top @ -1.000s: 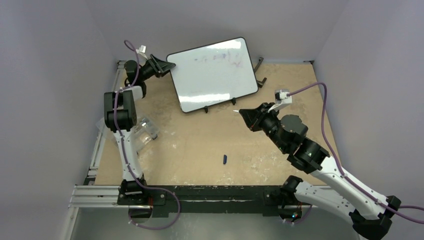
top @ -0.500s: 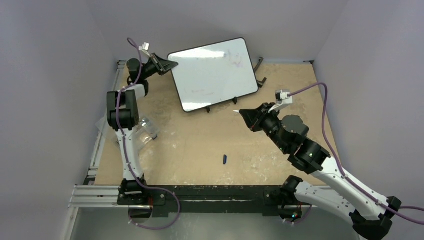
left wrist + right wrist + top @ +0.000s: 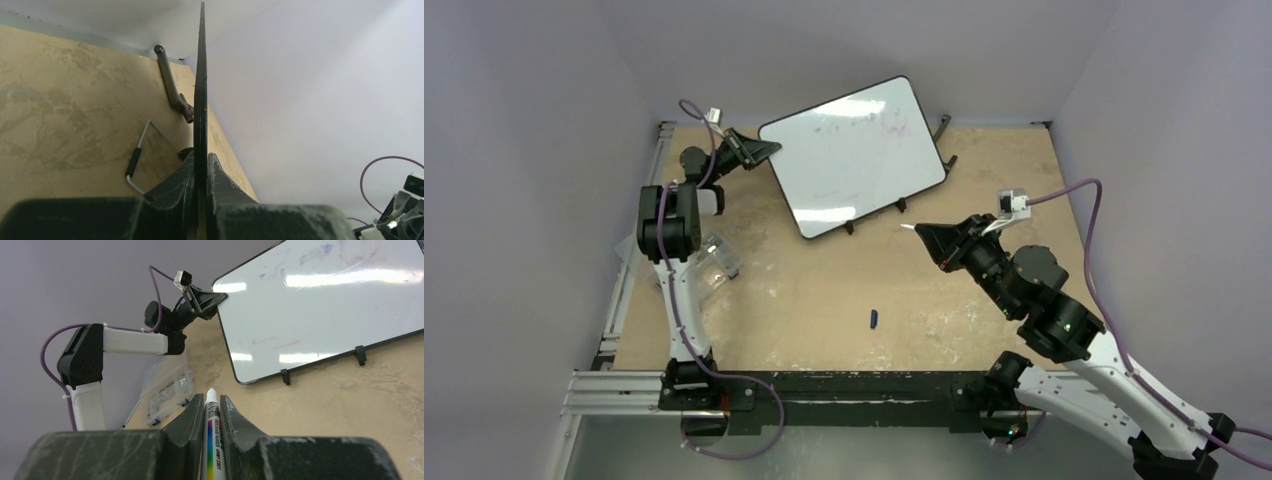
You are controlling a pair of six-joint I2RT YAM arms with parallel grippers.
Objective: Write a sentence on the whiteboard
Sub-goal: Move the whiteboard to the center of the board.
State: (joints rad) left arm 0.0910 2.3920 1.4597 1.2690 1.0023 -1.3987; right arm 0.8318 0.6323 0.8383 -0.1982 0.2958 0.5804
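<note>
The whiteboard [image 3: 856,150] stands tilted at the back of the table on small black feet; it also shows in the right wrist view [image 3: 325,305] and edge-on in the left wrist view [image 3: 200,90]. Only faint purple smudges show on it; the blue sentence is not visible. My left gripper [image 3: 762,148] is shut on the board's left edge [image 3: 200,165]. My right gripper [image 3: 924,232] is shut on a white marker [image 3: 212,440], uncapped, tip pointing toward the board, a short way in front of the board's right end.
A small dark blue cap [image 3: 873,319] lies on the tan table in front. A clear plastic bag [image 3: 709,262] lies by the left arm. A black stand bar [image 3: 942,128] sits behind the board. Purple walls close in on three sides.
The left gripper has swung the board's left edge, turning the board counterclockwise. The right gripper with the marker has moved toward the front and to the right, away from the board.
</note>
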